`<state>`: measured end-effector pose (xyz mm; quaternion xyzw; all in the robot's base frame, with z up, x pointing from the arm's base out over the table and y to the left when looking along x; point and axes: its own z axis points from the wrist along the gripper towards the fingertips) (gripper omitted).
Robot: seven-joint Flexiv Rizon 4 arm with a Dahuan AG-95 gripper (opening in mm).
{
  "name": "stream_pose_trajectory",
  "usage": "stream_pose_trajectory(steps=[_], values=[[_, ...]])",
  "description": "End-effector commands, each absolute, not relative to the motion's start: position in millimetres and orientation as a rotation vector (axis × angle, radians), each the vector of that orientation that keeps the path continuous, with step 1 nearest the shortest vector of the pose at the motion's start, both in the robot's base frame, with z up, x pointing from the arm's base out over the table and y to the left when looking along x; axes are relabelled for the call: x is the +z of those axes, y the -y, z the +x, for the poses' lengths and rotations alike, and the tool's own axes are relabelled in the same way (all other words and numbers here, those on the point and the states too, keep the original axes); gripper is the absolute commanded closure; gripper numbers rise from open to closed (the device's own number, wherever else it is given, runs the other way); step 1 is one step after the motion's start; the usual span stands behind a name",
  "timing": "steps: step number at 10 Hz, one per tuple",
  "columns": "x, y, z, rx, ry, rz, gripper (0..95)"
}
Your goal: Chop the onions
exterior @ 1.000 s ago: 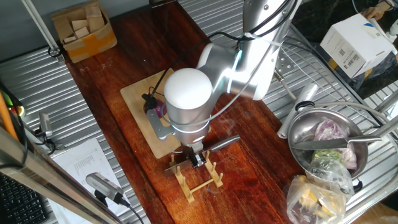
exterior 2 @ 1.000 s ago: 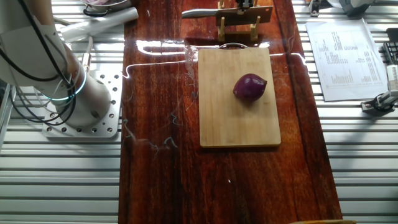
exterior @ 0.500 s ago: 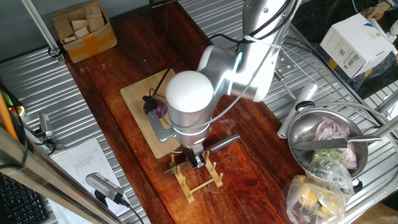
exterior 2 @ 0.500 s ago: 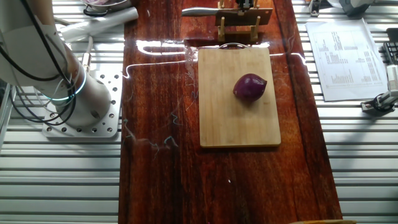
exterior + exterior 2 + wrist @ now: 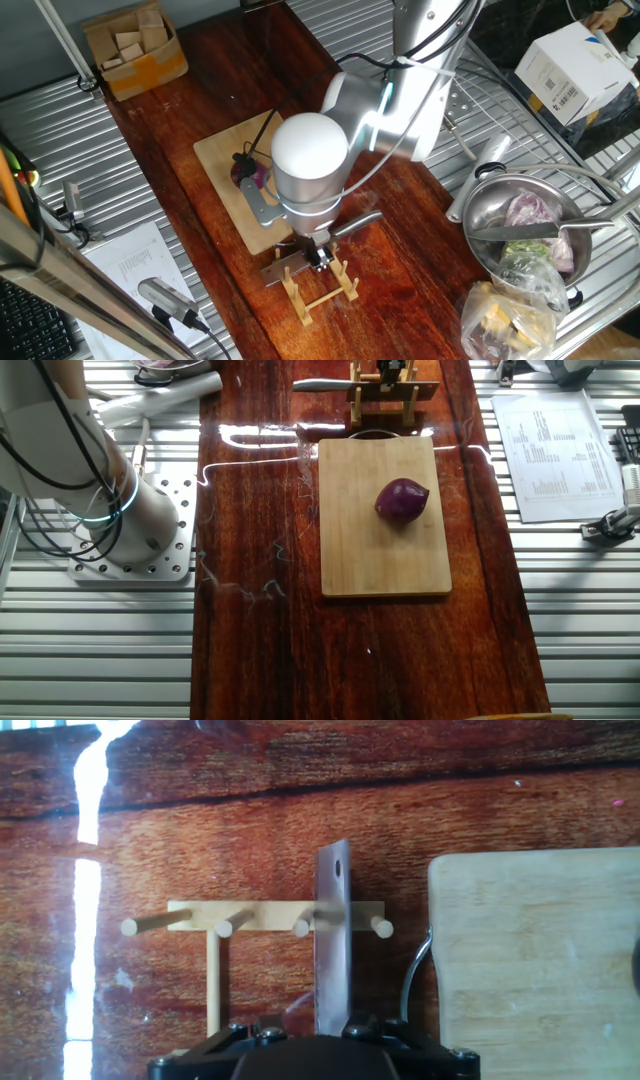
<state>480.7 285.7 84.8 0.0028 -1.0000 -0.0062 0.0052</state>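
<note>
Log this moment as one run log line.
phase: taking knife from wooden rack | gripper: at rack, on knife blade | onion: whole, on cutting board | chopping: not started

The bench (image 5: 250, 640) is glossy dark red wood between ribbed metal surfaces. On it lie a bamboo cutting board (image 5: 385, 550), a small wooden peg rack (image 5: 215, 925) just beside the board's end, and a cardboard box of wooden blocks (image 5: 135, 45) at one corner.

In the other fixed view we see the onion (image 5: 401, 499) on the upper right part of the cutting board (image 5: 383, 560), which lies mid-frame on the table (image 5: 250, 640). Above the board's top edge stands the wooden rack (image 5: 382, 400), with the knife (image 5: 335, 383) across it, blade pointing right. A paper sheet (image 5: 545, 455) lies at right, the arm's base (image 5: 130, 525) at left.
</note>
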Motion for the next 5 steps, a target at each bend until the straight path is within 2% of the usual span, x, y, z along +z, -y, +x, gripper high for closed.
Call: stream_pose_trajectory(steps=[1, 2, 3, 5], values=[[84.2, -286.8, 478.7, -0.017, 3.135, 0.009, 57.0], [83.8, -288.1, 478.5, -0.015, 3.136, 0.002, 57.0], [83.7, -289.3, 478.6, -0.015, 3.136, 0.001, 76.0], [85.2, -293.2, 479.2, -0.016, 3.135, -0.006, 76.0]])
